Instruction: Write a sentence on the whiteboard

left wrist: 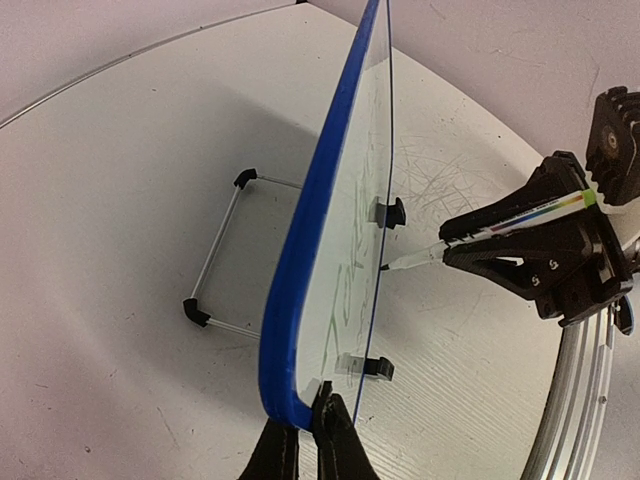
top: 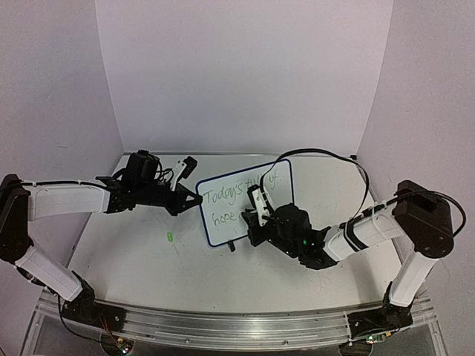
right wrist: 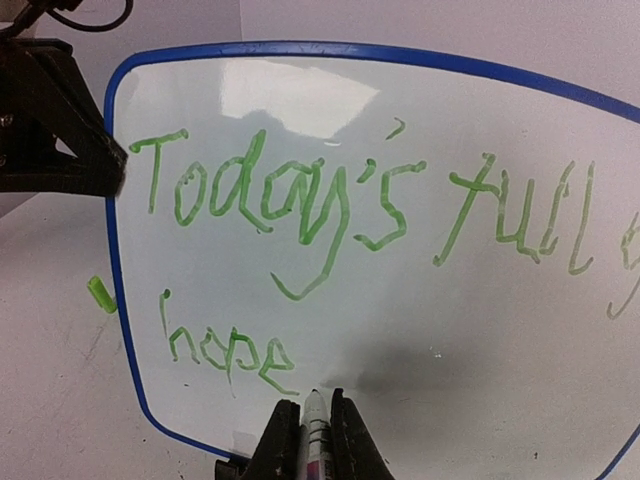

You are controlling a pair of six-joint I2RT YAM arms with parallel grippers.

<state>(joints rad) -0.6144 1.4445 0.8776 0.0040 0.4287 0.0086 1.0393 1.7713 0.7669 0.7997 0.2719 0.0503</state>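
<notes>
Whiteboard (top: 249,222): stands upright mid-worktop between your two arms, with its written face towards the right arm.
Sentence (right wrist: 300,200): green script in two lines, "Today's full of" above "hope". No full stop shows after "hope", so judge the writing all but done.
Handling: treat the whiteboard as a light, stiff, thin panel with a slick face. It will likely slide or tip under pen pressure. Take it by the frame edge, never by the face, where the ink would probably smear.
Left gripper (left wrist: 312,415): jaws are closed on the blue frame at the left edge, bracing it.
Right gripper (right wrist: 313,408): jaws are closed on the marker (left wrist: 535,213), tip forward.
Tip: sits low on the face, just right of "hope". You cannot tell from these views whether it touches.
Feet (left wrist: 388,212): small black clips at the bottom edge, resting on the worktop (top: 126,259).
Stand (left wrist: 215,255): a wire prop lies behind the panel.
Cap (top: 169,236): a small green piece lies apart on the left, probably the marker's.
Next: press gently for the stop, keeping your left grip firm.
Risk: a hard push could skid the feet or smudge "hope".
</notes>
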